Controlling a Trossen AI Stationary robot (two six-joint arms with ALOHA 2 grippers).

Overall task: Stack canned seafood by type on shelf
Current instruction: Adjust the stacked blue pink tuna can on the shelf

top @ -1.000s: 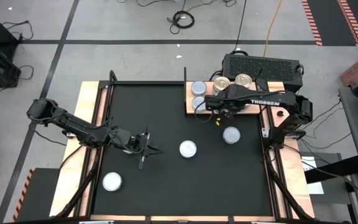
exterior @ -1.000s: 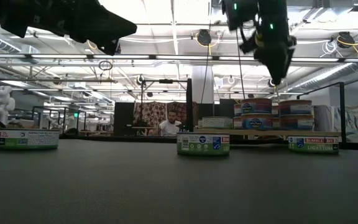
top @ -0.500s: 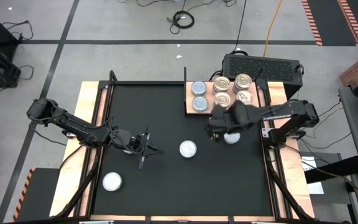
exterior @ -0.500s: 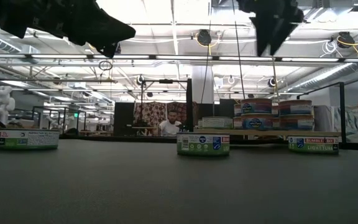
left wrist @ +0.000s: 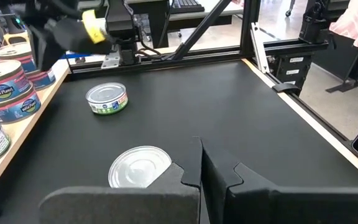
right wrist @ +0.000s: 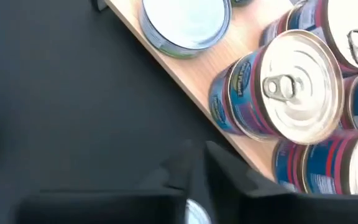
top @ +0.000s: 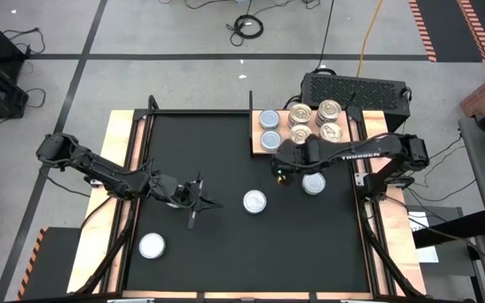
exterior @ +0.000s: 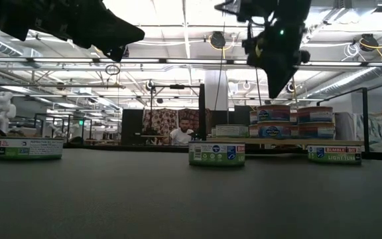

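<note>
The right hand (top: 285, 173) has swung off the shelf (top: 255, 150) and seemingly clenched, empty.

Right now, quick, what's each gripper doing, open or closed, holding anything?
Left gripper: jaws closed, empty, above the mat.
Right gripper: jaws closed, holding nothing, beside the shelf.
</note>
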